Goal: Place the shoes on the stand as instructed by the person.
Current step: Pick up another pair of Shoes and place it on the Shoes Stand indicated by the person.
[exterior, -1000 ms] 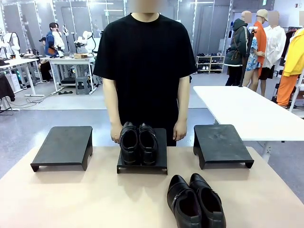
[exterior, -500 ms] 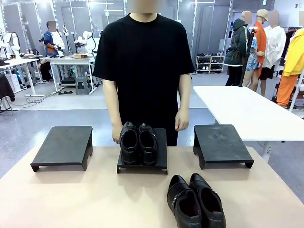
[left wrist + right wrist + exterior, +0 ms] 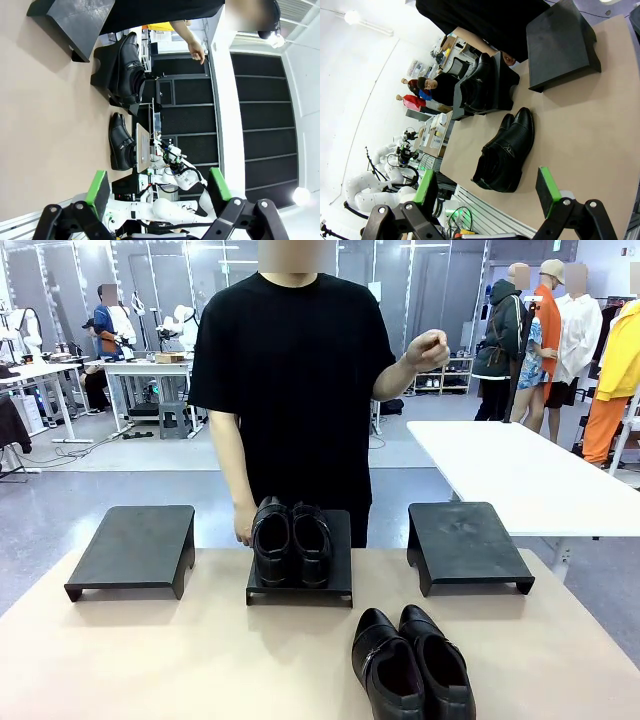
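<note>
A: What does the robot have in front of it?
B: Four shoes (image 3: 272, 540) and three stands. The first pair (image 3: 291, 540) is on the middle stand (image 3: 341, 585), just in front of the person (image 3: 295, 380). The second pair (image 3: 412, 668) lies on the table (image 3: 150, 660), near the robot's edge. The left stand (image 3: 135, 545) and the right stand (image 3: 465, 540) carry nothing.
A: And the grippers?
B: The left gripper (image 3: 158, 186) and the right gripper (image 3: 487, 192) both hang above the table, with fingers wide apart and nothing between them.
A: What could go wrong?
B: The person holds one hand (image 3: 428, 348) up, with fingers pinched, and it points at no stand clearly. If the robot guesses, the pair may land on the wrong stand. Also, these two shoes seem to touch, so gripping one may push the other.
</note>
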